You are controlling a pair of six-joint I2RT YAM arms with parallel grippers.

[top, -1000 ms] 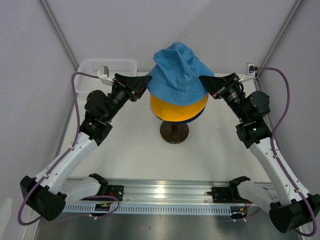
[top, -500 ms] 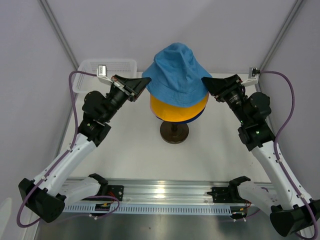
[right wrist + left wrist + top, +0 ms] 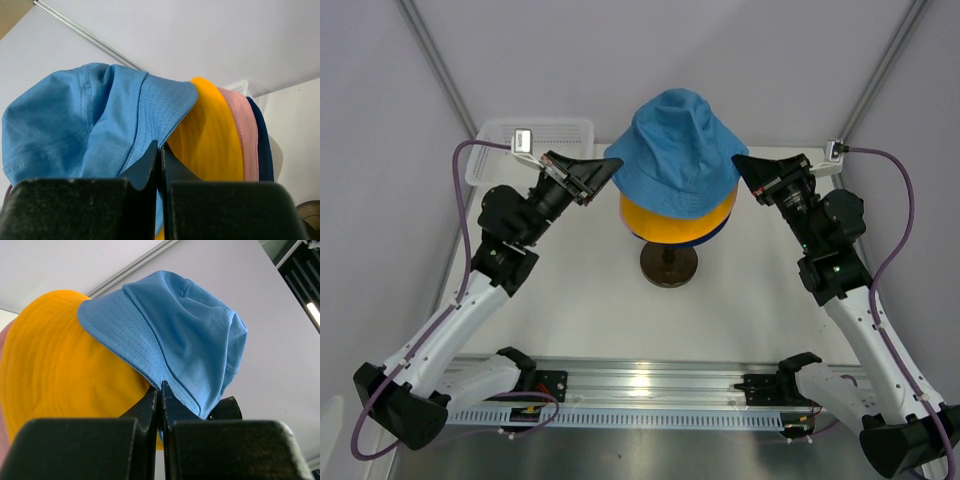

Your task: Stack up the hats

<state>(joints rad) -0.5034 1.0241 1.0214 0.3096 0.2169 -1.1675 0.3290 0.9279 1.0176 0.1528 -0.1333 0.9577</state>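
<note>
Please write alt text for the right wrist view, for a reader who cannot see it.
Four bucket hats sit stacked: the light blue hat on top, then the yellow-orange hat, the pink hat and the dark blue hat. The right gripper, shut, points its tips at the light blue brim.

1. Hats: I count four: a light blue hat (image 3: 675, 140), a yellow-orange hat (image 3: 675, 223), a pink hat (image 3: 244, 131) and a dark blue hat (image 3: 265, 150).
2. Tools: two, my left tool (image 3: 615, 169) and my right tool (image 3: 738, 160).
3. Arms: two, my left arm (image 3: 470, 300) and my right arm (image 3: 865, 320).
4. Baskets: one white mesh basket (image 3: 535, 130).
5. Stands: one dark round stand (image 3: 669, 266).
6. Desks: one white desk (image 3: 610, 310).
</note>
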